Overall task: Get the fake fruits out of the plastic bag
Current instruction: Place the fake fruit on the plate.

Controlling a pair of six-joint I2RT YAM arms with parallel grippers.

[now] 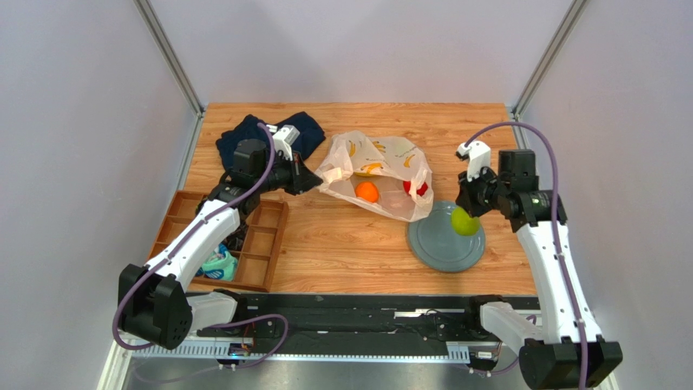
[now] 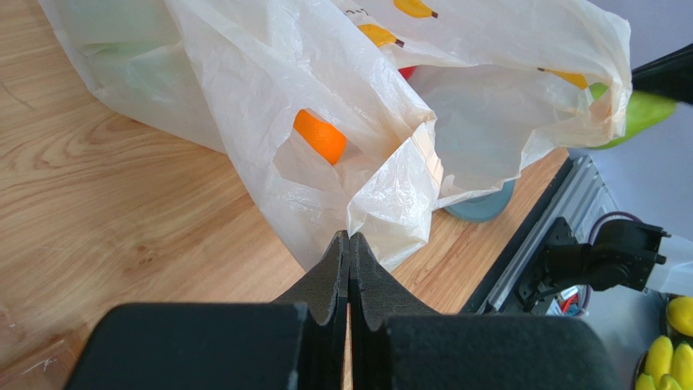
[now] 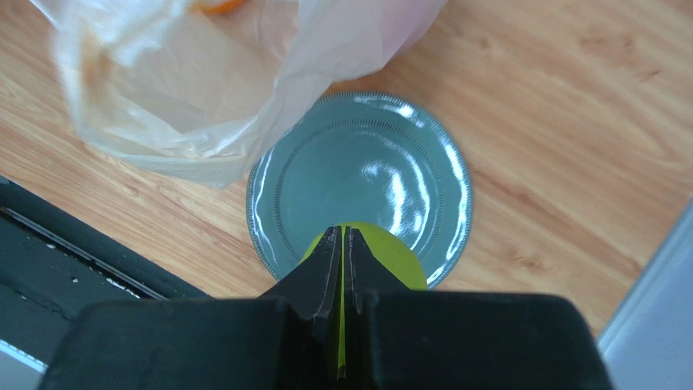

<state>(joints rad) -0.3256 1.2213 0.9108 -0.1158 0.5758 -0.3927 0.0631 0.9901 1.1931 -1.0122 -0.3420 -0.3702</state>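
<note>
The plastic bag (image 1: 382,175) (image 2: 244,81) lies crumpled mid-table with its mouth toward the grey plate (image 1: 431,244) (image 3: 342,171). My left gripper (image 1: 313,180) (image 2: 350,236) is shut on a fold of the bag's left edge. Inside the bag show an orange (image 1: 367,192) (image 2: 320,136) and a red apple (image 1: 416,188) (image 2: 407,73). My right gripper (image 1: 469,205) (image 3: 342,231) is shut right on top of a green apple (image 1: 464,221) (image 3: 398,256), which hangs under its fingertips over the plate. The fingers hide the exact grip point.
A wooden compartment tray (image 1: 260,236) sits at the left with rolled teal socks (image 1: 218,264) in it. A dark navy cloth (image 1: 244,134) lies at the back left behind my left arm. The black rail (image 1: 366,313) runs along the near edge.
</note>
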